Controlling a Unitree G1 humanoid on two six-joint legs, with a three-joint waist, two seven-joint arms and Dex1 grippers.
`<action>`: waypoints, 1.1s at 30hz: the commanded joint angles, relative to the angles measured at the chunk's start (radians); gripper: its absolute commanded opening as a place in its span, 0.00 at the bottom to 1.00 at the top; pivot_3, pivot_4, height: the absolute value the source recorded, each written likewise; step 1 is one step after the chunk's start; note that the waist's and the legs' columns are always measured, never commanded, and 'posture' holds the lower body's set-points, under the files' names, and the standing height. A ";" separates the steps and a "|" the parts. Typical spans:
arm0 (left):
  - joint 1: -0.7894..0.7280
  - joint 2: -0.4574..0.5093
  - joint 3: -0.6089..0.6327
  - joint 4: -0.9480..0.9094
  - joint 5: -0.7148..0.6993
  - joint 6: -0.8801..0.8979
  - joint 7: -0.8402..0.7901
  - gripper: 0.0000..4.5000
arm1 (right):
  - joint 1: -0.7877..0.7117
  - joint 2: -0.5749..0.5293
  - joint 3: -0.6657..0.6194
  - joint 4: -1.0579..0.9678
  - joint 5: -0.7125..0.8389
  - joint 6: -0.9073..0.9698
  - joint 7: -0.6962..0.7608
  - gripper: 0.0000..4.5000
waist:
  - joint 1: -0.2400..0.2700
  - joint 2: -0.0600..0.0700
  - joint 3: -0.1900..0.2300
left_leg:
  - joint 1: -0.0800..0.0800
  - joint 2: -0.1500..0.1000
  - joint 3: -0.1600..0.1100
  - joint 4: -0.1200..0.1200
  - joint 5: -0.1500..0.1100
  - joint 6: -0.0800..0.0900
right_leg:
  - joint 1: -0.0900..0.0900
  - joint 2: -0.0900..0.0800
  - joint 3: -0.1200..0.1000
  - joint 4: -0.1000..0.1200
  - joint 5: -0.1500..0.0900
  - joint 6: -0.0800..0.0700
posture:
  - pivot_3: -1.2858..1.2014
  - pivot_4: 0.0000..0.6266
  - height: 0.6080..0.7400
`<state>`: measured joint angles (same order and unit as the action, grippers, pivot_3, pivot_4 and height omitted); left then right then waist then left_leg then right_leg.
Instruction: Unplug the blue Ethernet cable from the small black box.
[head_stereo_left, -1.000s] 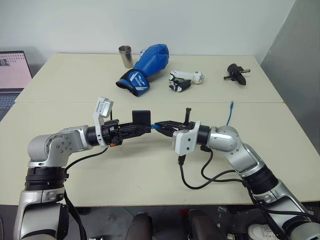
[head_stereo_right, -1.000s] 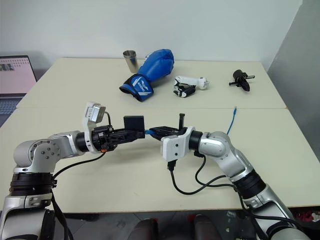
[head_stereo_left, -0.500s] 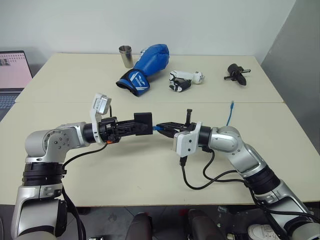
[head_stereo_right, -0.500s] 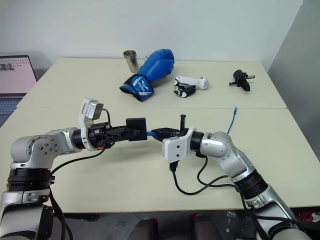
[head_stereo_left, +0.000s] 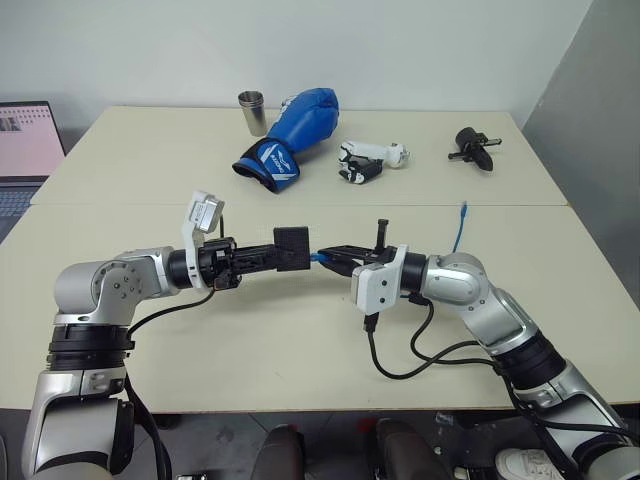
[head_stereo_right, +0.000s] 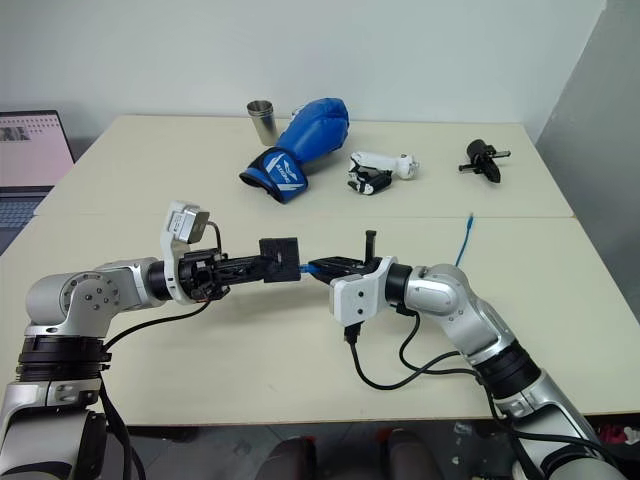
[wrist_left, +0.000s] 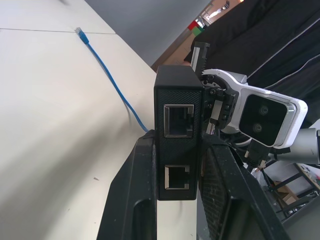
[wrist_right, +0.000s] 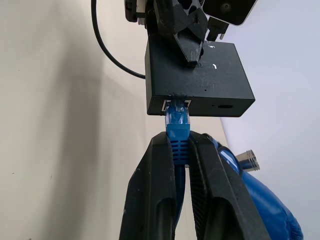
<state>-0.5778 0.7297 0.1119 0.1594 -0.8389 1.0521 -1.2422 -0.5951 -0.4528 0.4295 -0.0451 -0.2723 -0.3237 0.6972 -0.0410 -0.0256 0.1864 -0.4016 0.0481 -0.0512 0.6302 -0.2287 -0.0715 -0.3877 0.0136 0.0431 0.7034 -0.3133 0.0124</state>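
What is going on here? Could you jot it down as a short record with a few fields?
left tool: shut on the small black box, held above the table
right tool: shut on the blue Ethernet cable at its plug
plug: tip in the box's port, not yet out
cable's far end: lying on the table
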 joint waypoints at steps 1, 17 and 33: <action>-0.021 0.001 0.009 -0.006 0.000 -0.014 -0.008 0.17 | 0.000 -0.002 -0.026 -0.049 0.009 -0.023 -0.002 0.02 | 0.000 0.000 0.000 | 0.000 0.000 0.000 0.000 0.000 0.000 | 0.000 0.000 0.000 0.000 0.000 0.000 | 0.52 0.24 1.00; -0.046 0.029 -0.094 -0.012 0.114 -0.172 -0.120 0.17 | 0.065 -0.081 -0.076 -0.278 0.262 0.272 0.218 0.60 | 0.003 0.000 0.000 | 0.000 0.000 0.000 0.000 0.000 0.000 | 0.000 0.000 0.000 0.000 0.000 0.000 | 0.52 0.24 1.00; -0.081 0.031 -0.124 -0.053 0.163 -0.290 -0.230 0.17 | 0.092 0.062 -0.349 -0.358 0.943 1.225 0.060 0.63 | 0.008 0.000 0.000 | 0.000 0.000 0.000 0.000 0.000 0.000 | 0.000 0.000 0.000 -0.001 0.000 0.000 | 0.52 0.24 1.00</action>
<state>-0.6249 0.7503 -0.0348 0.1347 -0.6571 0.7599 -1.4572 -0.4851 -0.4058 0.1124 -0.4037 0.6120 0.8614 0.7726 -0.0334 -0.0254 0.1866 -0.4020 0.0481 -0.0511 0.6299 -0.2289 -0.0711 -0.3878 0.0139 0.0430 0.7022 -0.3136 0.0126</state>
